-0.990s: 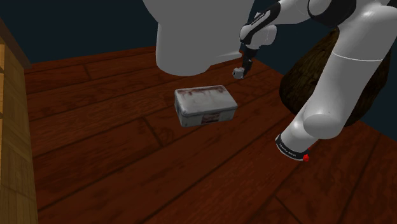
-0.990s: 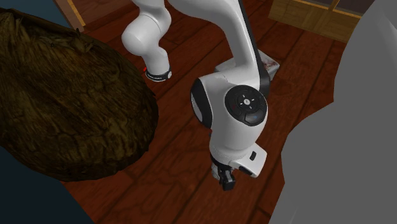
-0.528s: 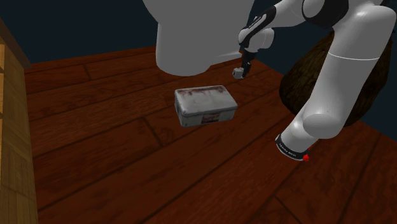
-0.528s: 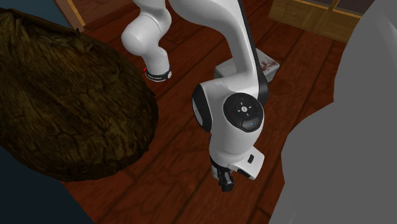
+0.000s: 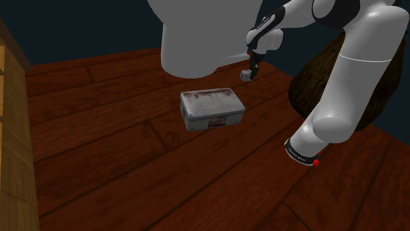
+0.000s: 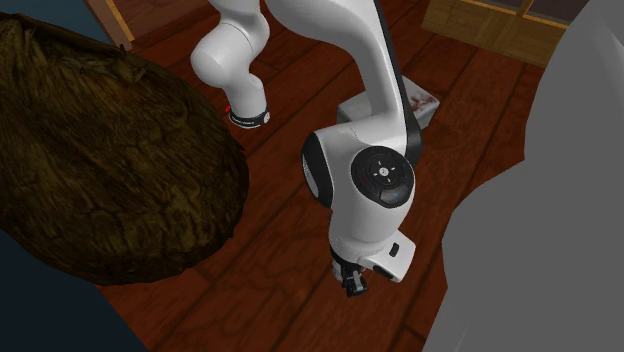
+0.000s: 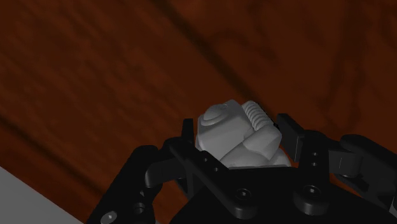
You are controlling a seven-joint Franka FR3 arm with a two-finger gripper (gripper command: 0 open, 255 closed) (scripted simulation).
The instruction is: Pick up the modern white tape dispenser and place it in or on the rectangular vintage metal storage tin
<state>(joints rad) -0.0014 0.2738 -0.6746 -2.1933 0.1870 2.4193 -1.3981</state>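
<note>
The tape dispenser point(image 7: 224, 125) is a small pale grey-white block with a ribbed wheel. It sits between the black fingers point(image 7: 290, 132) of my gripper point(image 7: 238, 135), which is shut on it. In the shoulder view the gripper point(image 5: 250, 68) points down at the dispenser point(image 5: 246, 75), low over the wooden boards. They are behind and to the right of the storage tin point(image 5: 212, 109), a worn grey metal box with reddish stains and its lid closed. In the second exterior view the gripper point(image 6: 352, 287) hangs under the wrist, and the tin point(image 6: 424, 104) is partly hidden behind the arm.
A large smooth grey-white rounded body point(image 5: 197, 33) looms just behind the gripper, also seen as a grey mass point(image 6: 540, 230). A rough brown mound point(image 5: 328, 72) lies beside the arm's base point(image 6: 100, 160). Light wooden furniture point(image 5: 12, 138) borders the shoulder view's left.
The fingers have closed on the tape dispenser. A second ago the wrist dropped slightly; since then the arm has held still.
</note>
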